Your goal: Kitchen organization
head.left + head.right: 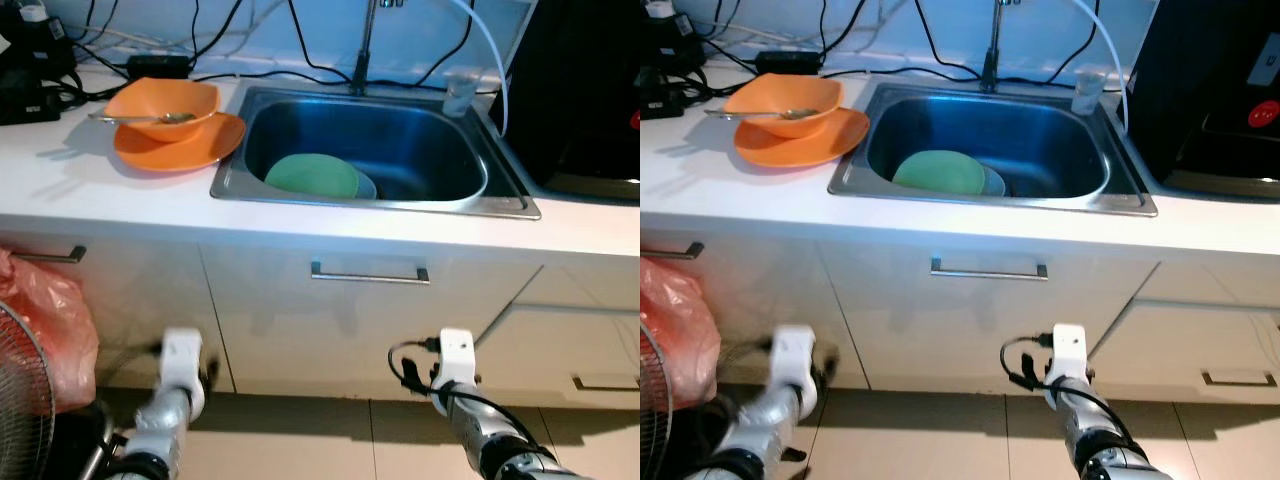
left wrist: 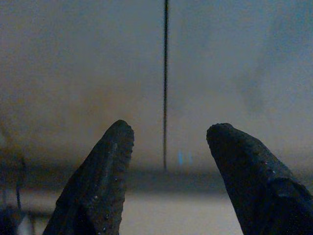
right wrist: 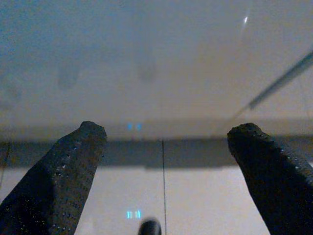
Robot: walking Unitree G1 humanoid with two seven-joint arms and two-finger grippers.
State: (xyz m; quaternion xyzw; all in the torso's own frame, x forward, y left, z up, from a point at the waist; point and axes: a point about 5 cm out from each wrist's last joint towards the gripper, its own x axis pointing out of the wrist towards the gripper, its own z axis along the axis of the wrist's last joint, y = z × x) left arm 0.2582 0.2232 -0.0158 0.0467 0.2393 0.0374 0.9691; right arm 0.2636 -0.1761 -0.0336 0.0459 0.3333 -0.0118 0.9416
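- Lying tilted in the steel sink [image 1: 480, 205], a green plate [image 1: 312, 175] is seen resting over a second dish whose bluish rim [image 1: 368, 184] shows at its right edge.
- On the white counter [image 1: 60, 180] left of the sink, an orange bowl [image 1: 160, 103] with a spoon [image 1: 140, 118] across it is stacked on an orange plate [image 1: 175, 148].
- A small clear cup [image 1: 460, 95] stands at the sink's back right corner, near the faucet [image 1: 362, 50].
- Both arms are hung low before the cabinet doors [image 1: 370, 330], well below the counter; the left gripper [image 2: 166, 161] and right gripper [image 3: 166, 161] are each shown with fingers spread, holding nothing.
- The dishes lie above and ahead of both grippers; the sink plate is judged about equally near either arm, the orange stack nearer the left.
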